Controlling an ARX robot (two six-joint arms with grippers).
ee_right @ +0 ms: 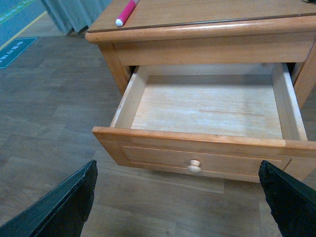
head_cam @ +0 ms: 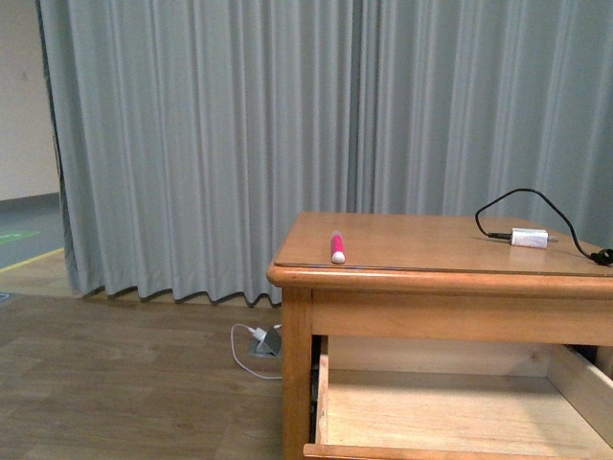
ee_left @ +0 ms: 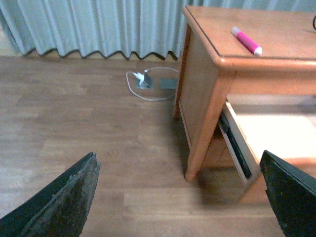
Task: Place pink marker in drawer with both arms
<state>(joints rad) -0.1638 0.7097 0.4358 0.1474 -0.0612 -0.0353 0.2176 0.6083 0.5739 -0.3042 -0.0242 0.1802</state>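
A grey curtain [head_cam: 239,144] is hanging across the far side, above a wood-plank floor [head_cam: 124,383]. The honey-coloured nightstand [head_cam: 431,244] is standing at the right. Its upper drawer [ee_right: 197,140] is sitting pulled out toward the near side, showing its pale inside. The left gripper [ee_left: 177,157] is hovering over the floor to the left of the nightstand with its jaws spread wide, gripping nothing. The right gripper [ee_right: 177,164] is hanging in front of the open drawer, likewise spread wide and gripping nothing. The pink marker [head_cam: 337,246] is lying on the nightstand top close to its near left edge, white end pointing near, outside the drawer. A small white adapter [head_cam: 529,238] with a black cable [head_cam: 536,196] is resting far right on the top. A round knob [ee_right: 194,167] is sticking out of the drawer front.
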